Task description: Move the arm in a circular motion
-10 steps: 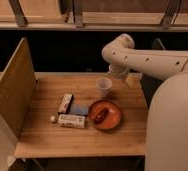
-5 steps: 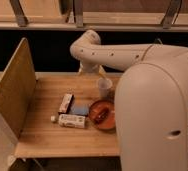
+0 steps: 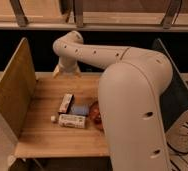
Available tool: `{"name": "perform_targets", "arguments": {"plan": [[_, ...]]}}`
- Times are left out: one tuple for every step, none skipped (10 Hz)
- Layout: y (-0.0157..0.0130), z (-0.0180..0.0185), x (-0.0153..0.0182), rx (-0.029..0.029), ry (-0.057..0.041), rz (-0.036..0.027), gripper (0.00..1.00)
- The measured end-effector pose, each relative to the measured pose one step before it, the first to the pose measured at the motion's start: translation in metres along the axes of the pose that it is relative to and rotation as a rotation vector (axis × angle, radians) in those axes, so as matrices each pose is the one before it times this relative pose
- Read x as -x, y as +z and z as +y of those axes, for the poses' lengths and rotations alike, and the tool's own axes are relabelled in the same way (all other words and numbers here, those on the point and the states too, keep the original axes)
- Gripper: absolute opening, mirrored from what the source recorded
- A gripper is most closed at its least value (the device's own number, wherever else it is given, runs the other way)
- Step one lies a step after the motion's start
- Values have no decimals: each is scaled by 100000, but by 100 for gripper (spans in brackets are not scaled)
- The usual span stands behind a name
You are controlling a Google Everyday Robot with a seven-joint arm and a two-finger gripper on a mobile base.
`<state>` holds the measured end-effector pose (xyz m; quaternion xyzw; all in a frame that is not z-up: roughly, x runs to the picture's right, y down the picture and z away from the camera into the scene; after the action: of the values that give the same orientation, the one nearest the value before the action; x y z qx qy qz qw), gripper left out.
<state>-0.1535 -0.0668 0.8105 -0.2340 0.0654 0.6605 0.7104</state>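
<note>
In the camera view, the arm (image 3: 132, 100) filled most of the right half. Its thickest cream-white segment rose from the lower edge, in front of the bench (image 3: 52, 142), and bent at a rounded joint near the upper right. From there a slimmer segment with dark screw holes ran left to a bulbous joint over the far side of the bench, then turned downward. The tool (image 3: 67, 72) hung at the end of that last piece, pointing down above the back edge of the bench, left of centre. It was open, and nothing showed in its grasp.

On the wooden bench lay a small carton (image 3: 66, 102), set lengthwise, and just beside it a blue object (image 3: 79, 109). A red-orange item (image 3: 93, 113) sat to the right of that, partly hidden behind the thick segment. Nearer the front lay a white bottle (image 3: 72, 121) on its side. A wooden side panel (image 3: 12, 95) stood upright along the left edge and a dark panel (image 3: 176, 82) along the right. Cables (image 3: 187, 136) lay on the floor at the lower right.
</note>
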Motion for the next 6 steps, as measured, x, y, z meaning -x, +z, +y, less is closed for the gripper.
{"name": "perform_targets", "arguments": {"plan": [[375,1902,-1930,3692,547,3605,80],[161,553,-996,932,1050,1714,80],[96,216,-468,322,526,778,80],[-8,-44,31,-64,86,-105,80],[-11,-22,-1,-6,78,-9,80],[27,-106,-66,-114,280,121,80]]}}
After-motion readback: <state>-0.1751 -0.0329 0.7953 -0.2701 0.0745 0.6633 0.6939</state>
